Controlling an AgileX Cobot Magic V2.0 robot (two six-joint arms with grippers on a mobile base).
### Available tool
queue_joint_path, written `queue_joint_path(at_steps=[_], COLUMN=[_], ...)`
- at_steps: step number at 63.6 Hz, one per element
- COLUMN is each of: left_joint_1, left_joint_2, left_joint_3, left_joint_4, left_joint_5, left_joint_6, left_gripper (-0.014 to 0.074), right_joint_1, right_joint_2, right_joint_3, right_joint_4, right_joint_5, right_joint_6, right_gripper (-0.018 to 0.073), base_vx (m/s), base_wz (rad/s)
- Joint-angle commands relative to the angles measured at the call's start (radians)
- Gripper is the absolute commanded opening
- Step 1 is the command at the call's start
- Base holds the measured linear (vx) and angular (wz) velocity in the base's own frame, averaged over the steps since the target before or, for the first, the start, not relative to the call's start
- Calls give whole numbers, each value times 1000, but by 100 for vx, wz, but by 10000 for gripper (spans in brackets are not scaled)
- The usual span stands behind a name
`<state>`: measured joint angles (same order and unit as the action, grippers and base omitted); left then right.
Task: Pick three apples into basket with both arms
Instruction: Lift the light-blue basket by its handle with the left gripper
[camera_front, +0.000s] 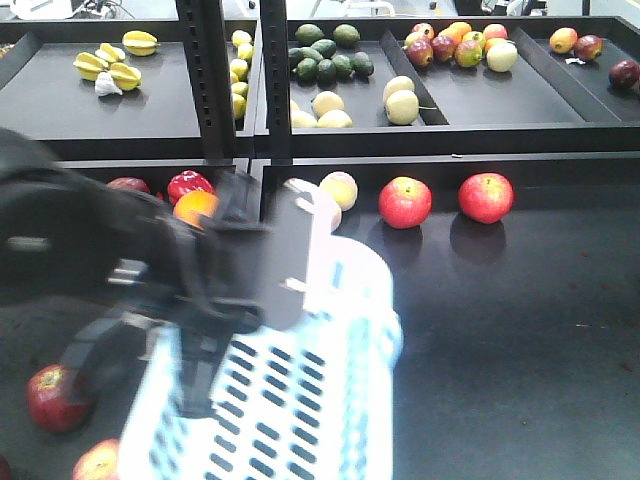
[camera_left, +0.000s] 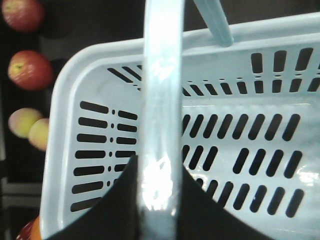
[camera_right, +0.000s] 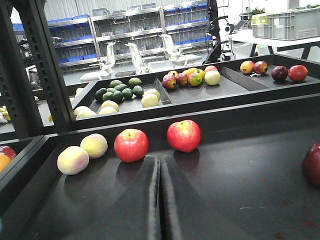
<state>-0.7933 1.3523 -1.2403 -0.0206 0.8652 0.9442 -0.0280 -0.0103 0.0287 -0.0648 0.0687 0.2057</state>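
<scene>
While the left gripper (camera_left: 159, 172) was clamped on the handle (camera_left: 161, 90), that pale loop ran straight up between its two black jaws, so the basket (camera_left: 65, 125) hung from this arm. The slotted floor visible past the handle held no fruit. In the front view the left arm (camera_front: 90, 250) and the basket were smeared, and their exact pose could not be read.

The right gripper (camera_right: 160, 167) had its jaws drawn together to a thin slit, with nothing between them, and sat low over the dark shelf (camera_right: 240, 200). Ahead of it, near the back wall, lay the nearer apple (camera_right: 131, 145) and, just beside it but not touching, the farther apple (camera_right: 184, 135). A darker apple (camera_right: 312, 165) showed at the right edge of that view. Two pale fruits (camera_right: 73, 160) lay to the left and were not wanted.

The step in hand was judged to be the first pick, with no apple yet in the basket. To do it well, the right jaws should open wider than the fruit before closing in, centre on one apple and grip across its widest part. A glancing touch would probably send the round fruit rolling along the smooth shelf. The basket should be held level and brought near.
</scene>
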Motion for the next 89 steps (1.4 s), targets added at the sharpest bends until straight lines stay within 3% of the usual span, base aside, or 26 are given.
queue_joint_path(at_steps=[1,11,24,48,89], left_joint_1=[-6,-6,-6,-6,-6], left_joint_2=[-136,-273,-419,-556,-564], left_joint_3=[-26,-26,-26,-26,-25], left_joint_4=[88,191,247,246,239], left_joint_5=[-20,37,96,149,148], left_joint_6=[-92,-186,-245,-247,-247], left_gripper=[-8,-8,-8,-8,-8], right_joint_1=[-2,-2,-2,-2,-2], right_joint_2=[-10,-10,-10,-10,-10], right_joint_3=[14,14,14,14,14], right_joint_4=[-7,-7,-7,-7,-7], right_joint_5=[-75,-75,-75,-75,-75], right_joint_6=[-6,-6,-6,-6,-6], right_gripper=[-9,-9,-9,-9,-9], base_vx=[0,0,0,0,0], base_wz=[0,0,0,0,0])
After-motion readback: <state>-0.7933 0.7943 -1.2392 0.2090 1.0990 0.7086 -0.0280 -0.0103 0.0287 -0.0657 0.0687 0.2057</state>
